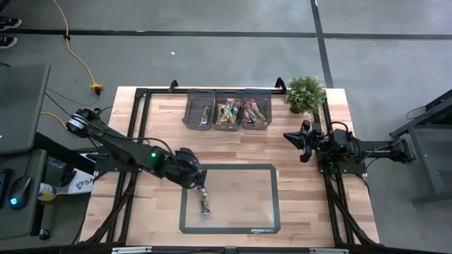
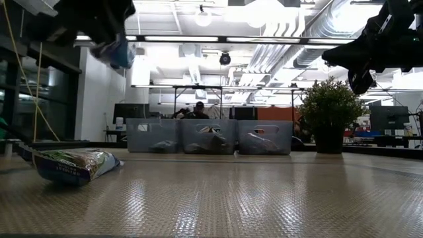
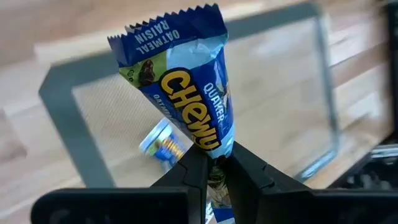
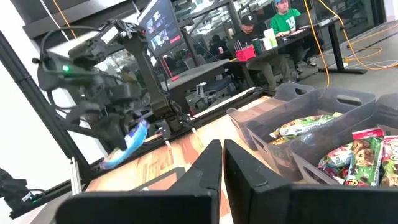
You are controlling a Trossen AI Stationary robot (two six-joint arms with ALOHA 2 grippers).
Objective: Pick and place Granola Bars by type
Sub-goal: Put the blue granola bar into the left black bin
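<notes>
A light wooden bench (image 1: pixel 162 134) fills the middle of the high view, edged by a black frame. Near its lower centre lies a clear mat with a dark grey border (image 1: pixel 229 200). One blue-wrapped granola bar (image 1: pixel 204 202) rests on the left part of that mat. Along the bench's upper edge stand three dark grey bins (image 1: pixel 228 109) side by side, touching, each holding wrapped bars. To their right, at the upper right corner, stands a small potted plant (image 1: pixel 304 93).
</notes>
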